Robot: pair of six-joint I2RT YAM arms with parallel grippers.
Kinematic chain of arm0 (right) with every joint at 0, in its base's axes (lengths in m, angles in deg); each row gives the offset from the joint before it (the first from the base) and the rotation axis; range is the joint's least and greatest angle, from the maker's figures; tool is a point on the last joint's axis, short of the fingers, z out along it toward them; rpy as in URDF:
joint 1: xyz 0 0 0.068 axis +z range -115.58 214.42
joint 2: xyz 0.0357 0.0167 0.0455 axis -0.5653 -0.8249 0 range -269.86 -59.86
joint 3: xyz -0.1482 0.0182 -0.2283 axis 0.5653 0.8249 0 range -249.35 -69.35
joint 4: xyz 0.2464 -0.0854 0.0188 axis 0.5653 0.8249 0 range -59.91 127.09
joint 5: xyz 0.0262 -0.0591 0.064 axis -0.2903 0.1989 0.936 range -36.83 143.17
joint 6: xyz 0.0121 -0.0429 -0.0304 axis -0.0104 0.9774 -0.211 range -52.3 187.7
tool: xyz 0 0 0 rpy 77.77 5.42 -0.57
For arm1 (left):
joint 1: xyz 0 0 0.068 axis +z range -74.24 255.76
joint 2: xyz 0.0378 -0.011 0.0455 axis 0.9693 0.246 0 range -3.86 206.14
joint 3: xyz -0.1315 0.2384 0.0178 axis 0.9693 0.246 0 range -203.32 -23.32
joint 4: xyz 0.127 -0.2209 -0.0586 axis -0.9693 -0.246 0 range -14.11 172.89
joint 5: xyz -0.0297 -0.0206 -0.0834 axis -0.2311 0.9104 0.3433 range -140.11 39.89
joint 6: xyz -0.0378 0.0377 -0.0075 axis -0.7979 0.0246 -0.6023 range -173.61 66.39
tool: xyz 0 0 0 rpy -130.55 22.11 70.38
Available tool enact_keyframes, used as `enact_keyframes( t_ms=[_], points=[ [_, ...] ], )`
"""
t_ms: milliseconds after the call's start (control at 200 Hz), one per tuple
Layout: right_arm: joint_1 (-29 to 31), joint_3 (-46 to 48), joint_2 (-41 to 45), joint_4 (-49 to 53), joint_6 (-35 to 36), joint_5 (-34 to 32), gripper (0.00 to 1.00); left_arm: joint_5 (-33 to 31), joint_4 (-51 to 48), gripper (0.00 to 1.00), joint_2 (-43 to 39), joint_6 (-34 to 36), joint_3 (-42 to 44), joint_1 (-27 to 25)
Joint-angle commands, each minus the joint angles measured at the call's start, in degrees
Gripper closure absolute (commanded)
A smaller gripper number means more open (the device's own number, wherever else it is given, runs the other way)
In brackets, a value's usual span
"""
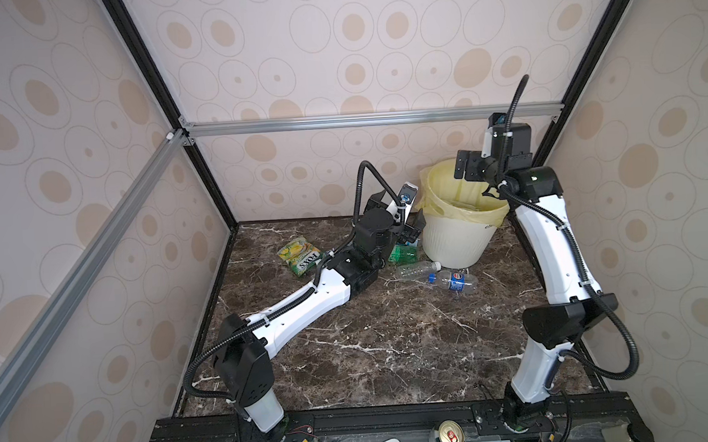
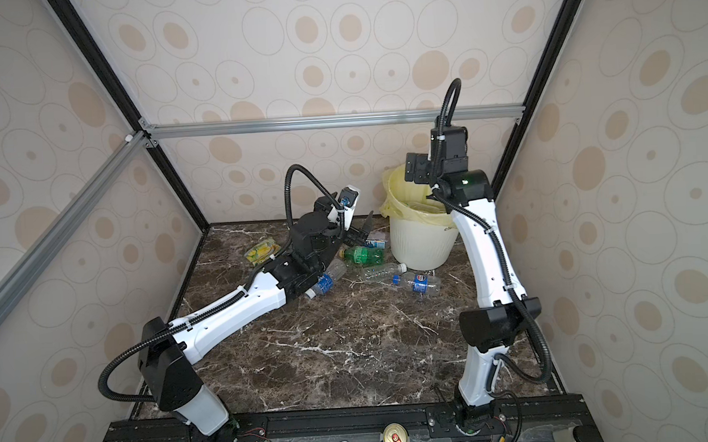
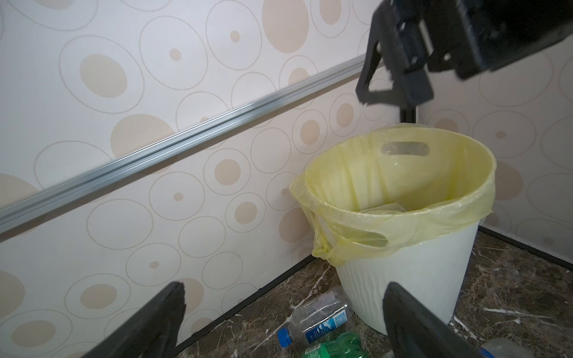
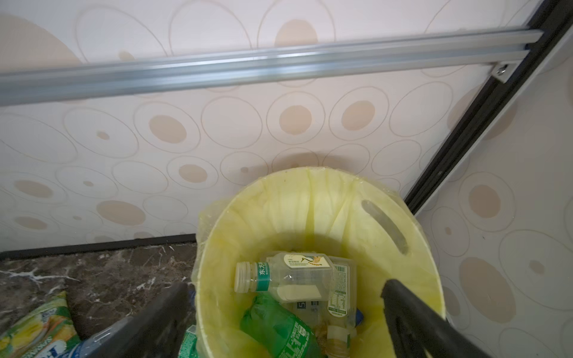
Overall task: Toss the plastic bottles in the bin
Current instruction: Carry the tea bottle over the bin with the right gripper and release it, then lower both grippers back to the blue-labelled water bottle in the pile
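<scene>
Right gripper (image 4: 283,288) hangs wide open over the bin (image 1: 453,241); left gripper (image 3: 283,288) gapes too, nothing held. White-capped bottle (image 1: 415,269) and blue-capped bottle (image 1: 457,282) lie flat beside the bin, caps together, bodies pointing opposite ways on the dark marble tabletop (image 1: 370,333), circle-patterned walls (image 1: 334,44) around.

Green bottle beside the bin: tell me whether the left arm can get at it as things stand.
Probably yes. The left arm holds its jaws open close over the green bottle, with nothing covering it; a clear blue-capped bottle lying close beside it might get nudged.
</scene>
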Motion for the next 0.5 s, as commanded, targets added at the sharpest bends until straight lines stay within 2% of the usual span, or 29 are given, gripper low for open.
enact_keyframes(
  t_ms=[0, 110, 220, 490],
  points=[
    [-0.04, 2.92, 3.74, -1.11, -1.40, 1.63, 0.00, -2.61, -2.28, 0.01, -2.73, -2.26, 0.89, -0.37],
    [0.21, 7.24, 7.17, -2.03, -2.60, 3.24, 0.00, -1.28, -7.08, 0.01, -3.31, -2.68, 0.87, -0.37],
    [0.90, 11.39, 10.47, -2.61, -3.61, 4.47, 0.00, -5.40, -12.28, 0.01, -2.50, -5.41, -0.50, -0.27],
    [6.04, 25.02, 19.30, -4.39, -5.55, 5.40, 0.00, -6.40, -23.03, 0.01, -2.93, -10.12, -0.75, 0.93]
  ],
)
